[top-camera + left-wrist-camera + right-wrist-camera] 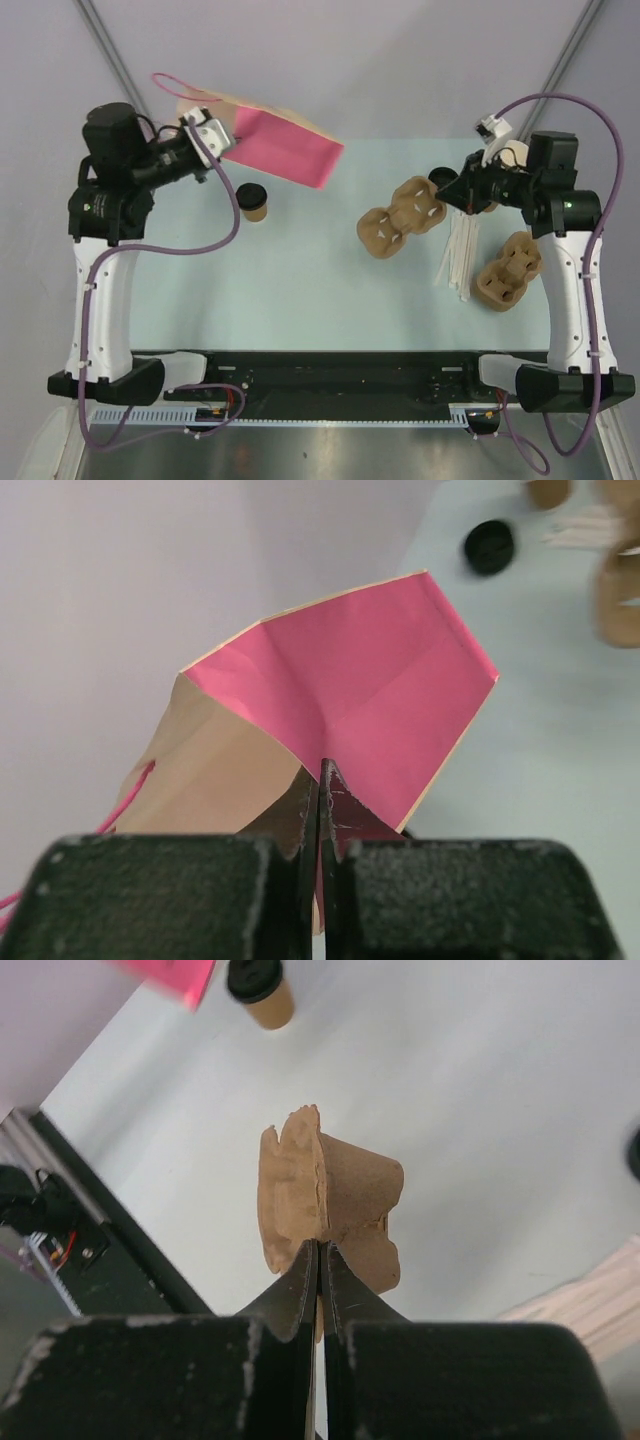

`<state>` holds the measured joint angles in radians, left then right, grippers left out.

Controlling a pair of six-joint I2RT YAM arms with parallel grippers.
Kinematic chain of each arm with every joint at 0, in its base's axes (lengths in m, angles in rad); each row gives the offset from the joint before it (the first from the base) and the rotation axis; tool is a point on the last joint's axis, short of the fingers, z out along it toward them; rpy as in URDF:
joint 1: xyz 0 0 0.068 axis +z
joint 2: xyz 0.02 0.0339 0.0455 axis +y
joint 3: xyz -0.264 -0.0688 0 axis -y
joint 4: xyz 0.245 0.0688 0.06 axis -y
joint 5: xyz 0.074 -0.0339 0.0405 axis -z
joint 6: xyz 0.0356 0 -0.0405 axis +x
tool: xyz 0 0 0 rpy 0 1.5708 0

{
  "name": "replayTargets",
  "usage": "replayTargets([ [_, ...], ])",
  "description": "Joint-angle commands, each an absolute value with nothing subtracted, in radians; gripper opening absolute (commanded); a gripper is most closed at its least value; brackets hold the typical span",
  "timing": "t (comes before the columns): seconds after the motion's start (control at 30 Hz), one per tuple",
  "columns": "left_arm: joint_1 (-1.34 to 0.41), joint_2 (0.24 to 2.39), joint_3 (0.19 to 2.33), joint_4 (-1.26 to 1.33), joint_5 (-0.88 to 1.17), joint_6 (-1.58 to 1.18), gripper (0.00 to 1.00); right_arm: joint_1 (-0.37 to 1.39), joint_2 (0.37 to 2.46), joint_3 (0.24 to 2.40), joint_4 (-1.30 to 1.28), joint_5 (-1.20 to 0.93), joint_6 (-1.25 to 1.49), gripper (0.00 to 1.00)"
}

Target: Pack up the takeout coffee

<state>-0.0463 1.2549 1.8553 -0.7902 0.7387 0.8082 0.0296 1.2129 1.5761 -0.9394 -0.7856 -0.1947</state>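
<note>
My right gripper point(447, 193) is clamped on a brown moulded-pulp cup carrier point(400, 217) at mid-table. Bare table lies between it and the small tan paper cup with a black lid point(252, 201), which stands upright to the left. Just beyond the cup is my left gripper point(218, 140), the nearer of the two, pinched shut on an edge of a tan-and-pink paper bag point(290, 148) at the far left.

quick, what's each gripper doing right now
left gripper: closed, holding the pink bag
right gripper: closed, holding a pulp cup carrier
</note>
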Motion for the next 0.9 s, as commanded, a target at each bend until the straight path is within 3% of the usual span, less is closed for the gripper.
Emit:
replayTargets([
  [0.0, -0.253, 1.227, 1.873, -0.891, 0.727, 0.878, 0.0, -0.106, 1.189, 1.632, -0.91, -0.83, -0.163, 0.0],
  [0.3, -0.659, 1.21, 1.684, -1.094, 0.46, 1.146, 0.0, -0.35, 1.215, 1.72, -1.025, -0.917, -0.273, 0.0],
  [0.67, -1.009, 1.091, 1.333, -1.121, 0.269, 1.36, 0.0, -0.342, 1.235, 1.793, -1.035, -0.933, -0.301, 0.0],
  [0.8, -1.045, 1.083, 1.322, -1.141, 0.244, 1.393, 0.04, -0.316, 1.233, 1.79, -1.029, -0.925, -0.301, 0.0],
  [0.87, -1.052, 1.081, 1.331, -1.129, 0.236, 1.365, 0.14, -0.289, 1.233, 1.796, -1.026, -0.917, -0.301, 0.0],
])
